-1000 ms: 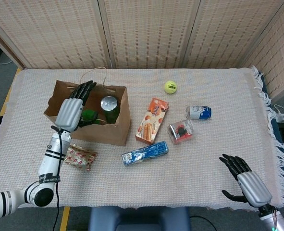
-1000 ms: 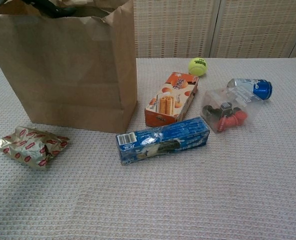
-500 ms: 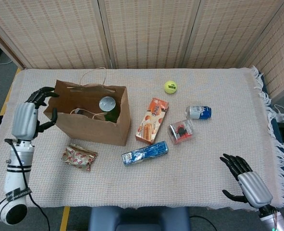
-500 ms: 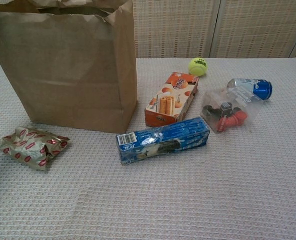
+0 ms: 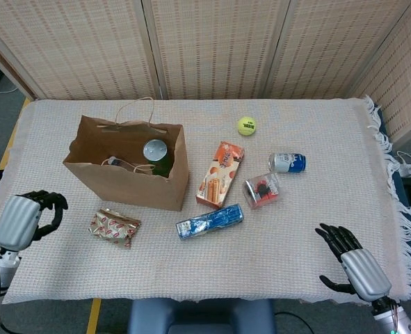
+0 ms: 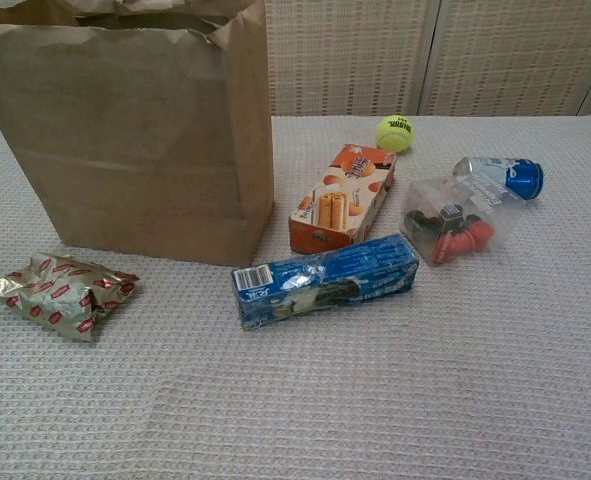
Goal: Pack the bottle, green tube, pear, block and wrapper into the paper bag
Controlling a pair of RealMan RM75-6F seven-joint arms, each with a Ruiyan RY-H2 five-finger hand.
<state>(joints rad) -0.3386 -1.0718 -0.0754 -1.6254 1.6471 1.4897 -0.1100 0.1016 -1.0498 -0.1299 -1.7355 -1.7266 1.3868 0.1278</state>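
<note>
The brown paper bag [image 5: 125,182] [image 6: 145,150] stands open at the table's left. Inside it I see a dark green bottle with a silver cap [image 5: 156,152]; the rest of its contents are in shadow. The gold and red wrapper [image 5: 115,227] [image 6: 65,292] lies on the cloth just in front of the bag. My left hand [image 5: 26,217] hovers at the near left edge, left of the wrapper, holding nothing, its fingers curled round to meet the thumb. At the near right edge my right hand [image 5: 351,263] is empty with fingers spread. Neither hand shows in the chest view.
Right of the bag lie an orange snack box [image 5: 220,174] [image 6: 342,198], a blue packet [image 5: 209,221] [image 6: 325,280], a clear pouch of red and black pieces [image 5: 262,189] [image 6: 450,222], a tipped can [image 5: 287,163] [image 6: 500,176] and a tennis ball [image 5: 246,125] [image 6: 396,133].
My left hand left the bag's mouth, where it held a green thing, and swung left and down to the near table edge, now empty. The right hand stayed put.
</note>
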